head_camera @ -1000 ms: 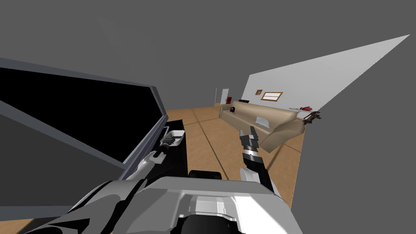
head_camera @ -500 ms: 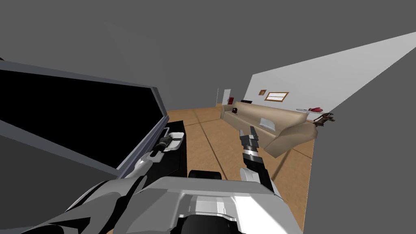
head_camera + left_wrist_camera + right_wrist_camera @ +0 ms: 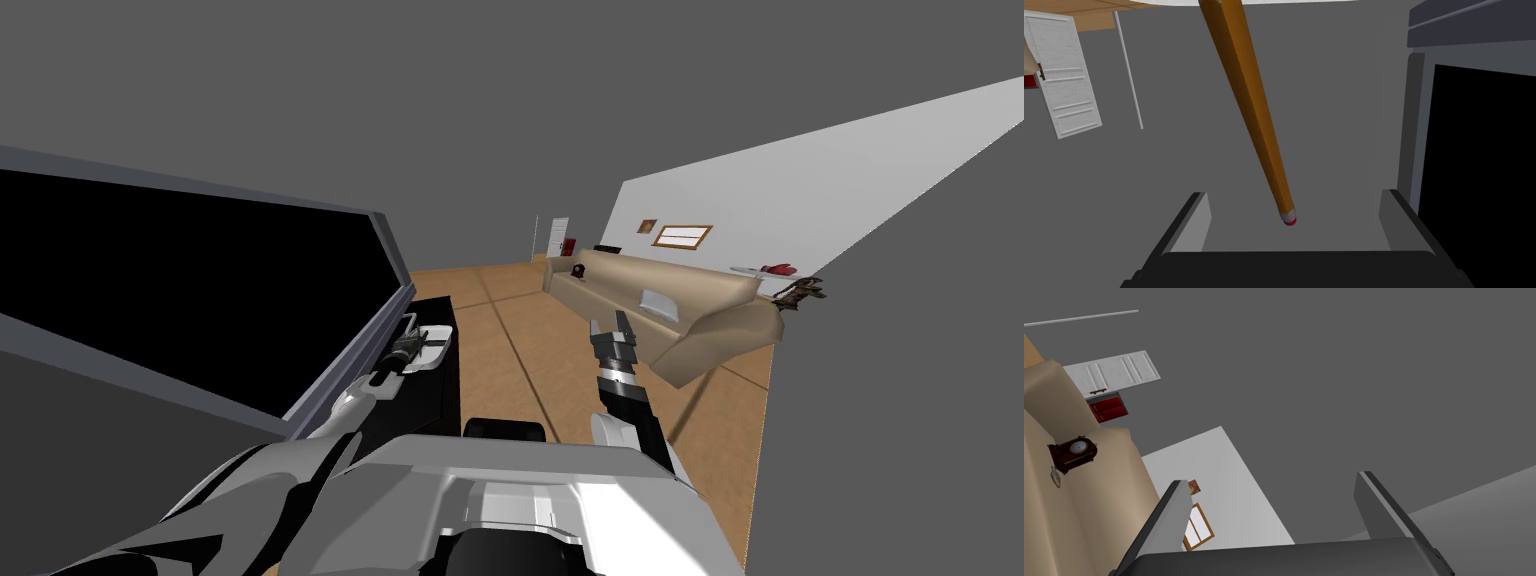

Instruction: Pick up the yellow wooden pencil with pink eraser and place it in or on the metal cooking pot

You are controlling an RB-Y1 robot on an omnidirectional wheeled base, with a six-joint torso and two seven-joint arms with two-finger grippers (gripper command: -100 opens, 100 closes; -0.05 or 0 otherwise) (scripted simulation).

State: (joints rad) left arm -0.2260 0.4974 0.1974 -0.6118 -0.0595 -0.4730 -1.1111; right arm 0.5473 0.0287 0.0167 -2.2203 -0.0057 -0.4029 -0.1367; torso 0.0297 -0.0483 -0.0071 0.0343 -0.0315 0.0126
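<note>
Both blades of the left gripper (image 3: pixel 1295 194) stand clear of the pencil (image 3: pixel 1251 105). It sits between them and touches neither. Its eraser (image 3: pixel 1290 220) is closest to the gripper's dark body, and the shaft runs away from it toward a white edge.

In the head view a second ago, this hand reached over the middle of the pot (image 3: pixel 442 350). Since then it has drawn back to the pot's nearer rim, and over the last half second it has barely stirred. The wider slide of that picture is my whole body turning, not the room moving.

I judge that the pencil has been let go at the pot and the placing is nearly done. I cannot tell whether its far end rests inside.

The pencil is six-sided with flat faces, more orange-brown than yellow. A pale ribbed band sits before a small reddish-pink eraser. The pot is drawn plain white with no metal sheen. It is shallow with a stub handle and lies just beyond the left gripper on a black cabinet (image 3: pixel 440 395). A grey frame around a black area (image 3: pixel 200 290) rises beside that hand.

The right gripper (image 3: pixel 1271 478) is held up well apart from the pot, fingers spread and empty, toward a smooth beige sofa (image 3: pixel 690 300).
</note>
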